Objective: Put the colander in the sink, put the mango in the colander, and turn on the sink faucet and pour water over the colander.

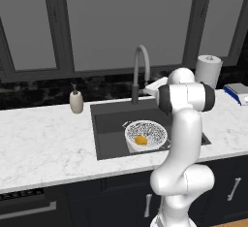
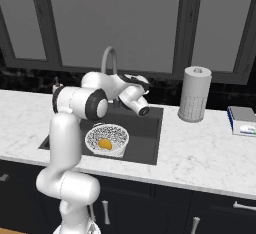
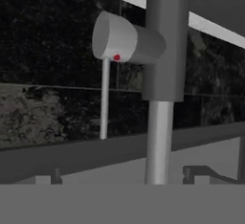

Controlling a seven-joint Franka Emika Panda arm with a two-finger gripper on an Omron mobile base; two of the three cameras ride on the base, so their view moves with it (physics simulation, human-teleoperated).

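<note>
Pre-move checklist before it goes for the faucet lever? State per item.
1. Colander in the sink: ok.
2. Mango inside the colander: ok.
3. Gripper open: ok, the tips stand wide apart on either side of the faucet stem in the hand view.
4. Hand lined up on the sink faucet: ok, the stem is centred close ahead, and the thin lever hangs from the side knob just off centre.
5. Spout over the colander: cannot tell, the arm covers the spout's end in both base views.
6. Water running: not ok, none visible yet.
</note>
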